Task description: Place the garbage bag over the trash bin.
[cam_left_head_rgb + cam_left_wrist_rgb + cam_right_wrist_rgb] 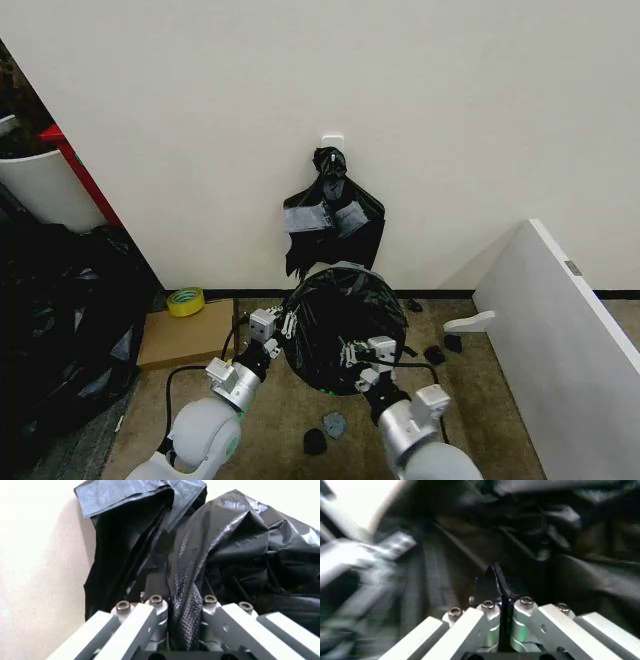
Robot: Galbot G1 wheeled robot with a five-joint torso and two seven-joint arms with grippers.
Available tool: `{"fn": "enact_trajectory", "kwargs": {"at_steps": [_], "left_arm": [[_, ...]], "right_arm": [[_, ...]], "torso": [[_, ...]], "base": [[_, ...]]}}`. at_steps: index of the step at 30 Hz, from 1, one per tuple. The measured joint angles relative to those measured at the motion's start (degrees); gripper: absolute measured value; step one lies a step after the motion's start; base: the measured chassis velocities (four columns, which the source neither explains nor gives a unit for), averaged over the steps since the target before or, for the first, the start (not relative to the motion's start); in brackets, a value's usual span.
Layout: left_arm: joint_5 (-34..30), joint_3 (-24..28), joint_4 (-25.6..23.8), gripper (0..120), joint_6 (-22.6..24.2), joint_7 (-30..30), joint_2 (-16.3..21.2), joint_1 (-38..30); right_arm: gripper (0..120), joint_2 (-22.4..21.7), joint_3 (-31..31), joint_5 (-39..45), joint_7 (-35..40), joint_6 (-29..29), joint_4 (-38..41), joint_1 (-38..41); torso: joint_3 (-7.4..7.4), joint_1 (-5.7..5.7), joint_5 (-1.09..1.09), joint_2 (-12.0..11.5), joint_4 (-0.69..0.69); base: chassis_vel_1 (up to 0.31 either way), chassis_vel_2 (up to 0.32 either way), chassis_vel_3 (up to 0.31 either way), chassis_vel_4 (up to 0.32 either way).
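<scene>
My left claw (288,325) and right claw (352,354) each pinch a fold of the garbage bag (345,325) draped over the bin, below the wall bundle (332,215)

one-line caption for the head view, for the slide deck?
Both hands, left hand and right hand, pinch the garbage bag draped over the trash bin against the wall.
</scene>
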Motion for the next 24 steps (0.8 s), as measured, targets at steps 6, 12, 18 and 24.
{"fn": "enact_trajectory", "kwargs": {"at_steps": [6,12,18,24], "left_arm": [[1.5,0.0,0.2,4,-0.9,0.5,-0.1,0.6],[2.0,-0.3,0.4,4,-1.2,0.6,0.0,1.2],[1.5,-0.6,-0.5,4,-1.2,0.6,0.1,1.6],[1.3,-0.8,-1.1,4,-1.2,0.8,0.6,2.0]], "right_arm": [[0,3.4,-1.6,-6.7,5.9,-2.3,-6.1,5.2],[0,7.0,-3.4,-10.3,9.6,-3.6,-12.6,10.4],[0,8.1,-4.4,-10.5,10.5,-4.8,-17.5,12.7],[0,8.7,-4.8,-9.7,10.3,-5.0,-21.7,14.9]], "torso": [[0.0,0.0,-0.01,0.0,0.0],[0.0,0.0,0.0,0.0,0.01],[0.0,0.0,0.0,0.0,0.0],[0.0,0.0,0.01,0.0,0.0]], "base": [[0.0,0.0,0.0,0.0],[0.0,0.0,0.0,0.0],[0.0,0.0,0.0,0.0],[0.0,0.0,0.0,0.0]]}}
